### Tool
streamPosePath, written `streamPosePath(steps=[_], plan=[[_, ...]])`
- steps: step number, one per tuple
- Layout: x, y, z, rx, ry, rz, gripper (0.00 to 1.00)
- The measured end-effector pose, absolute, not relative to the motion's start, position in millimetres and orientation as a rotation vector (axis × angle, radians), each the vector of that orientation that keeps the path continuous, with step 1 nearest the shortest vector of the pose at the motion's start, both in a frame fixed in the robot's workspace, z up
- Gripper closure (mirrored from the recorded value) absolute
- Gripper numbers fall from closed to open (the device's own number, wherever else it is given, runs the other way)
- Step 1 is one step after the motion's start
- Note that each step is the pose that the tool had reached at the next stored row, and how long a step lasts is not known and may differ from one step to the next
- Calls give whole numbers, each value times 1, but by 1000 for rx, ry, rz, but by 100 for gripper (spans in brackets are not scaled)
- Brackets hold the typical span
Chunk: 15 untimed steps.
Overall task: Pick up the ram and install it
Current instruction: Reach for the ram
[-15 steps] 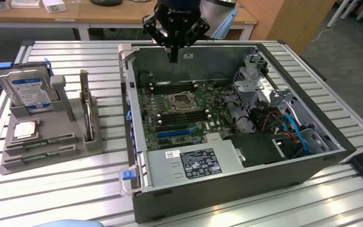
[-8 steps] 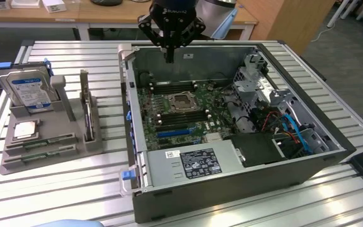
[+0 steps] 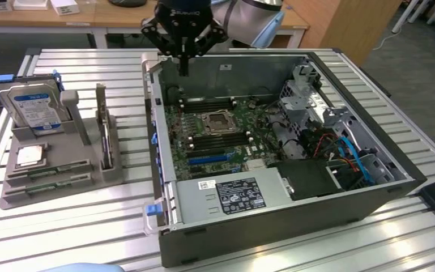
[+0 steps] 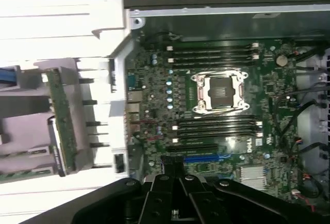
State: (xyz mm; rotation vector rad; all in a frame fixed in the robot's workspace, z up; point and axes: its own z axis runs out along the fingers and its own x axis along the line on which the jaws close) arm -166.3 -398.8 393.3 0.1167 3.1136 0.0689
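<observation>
nearest in the exterior view is the dark outer wall of the open computer case, which lies on its side on the slatted metal surface. just inside that wall sits the power supply with its white-and-black label facing up. to the exterior view's right of it, blue cables run along the case side.

further in lies the green motherboard. its cpu socket is near the middle. long black memory slots run on the near side of the socket, with more on its far side.

on the exterior view's left, outside the case and just beside it, a grey holder rests on the surface. at its near end two green memory sticks lie flat in shallow slots, and a square silver-topped cpu chip sits behind them. an expansion card stands on its long edge in a narrow slot on the side of the holder closest to the case, well apart from the gripper. at the holder's far end a blue-labelled hard drive stands upright.

farthest back, the gripper hangs pointing down over the far edge of the case, above the motherboard. its fingers are drawn together, with nothing seen between them. beyond it is a wooden desk.
</observation>
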Motion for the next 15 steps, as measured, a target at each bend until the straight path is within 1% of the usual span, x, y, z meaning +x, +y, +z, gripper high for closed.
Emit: streamPosePath(steps=[15], plan=[[-235,-399,393,117,3114,69,90]])
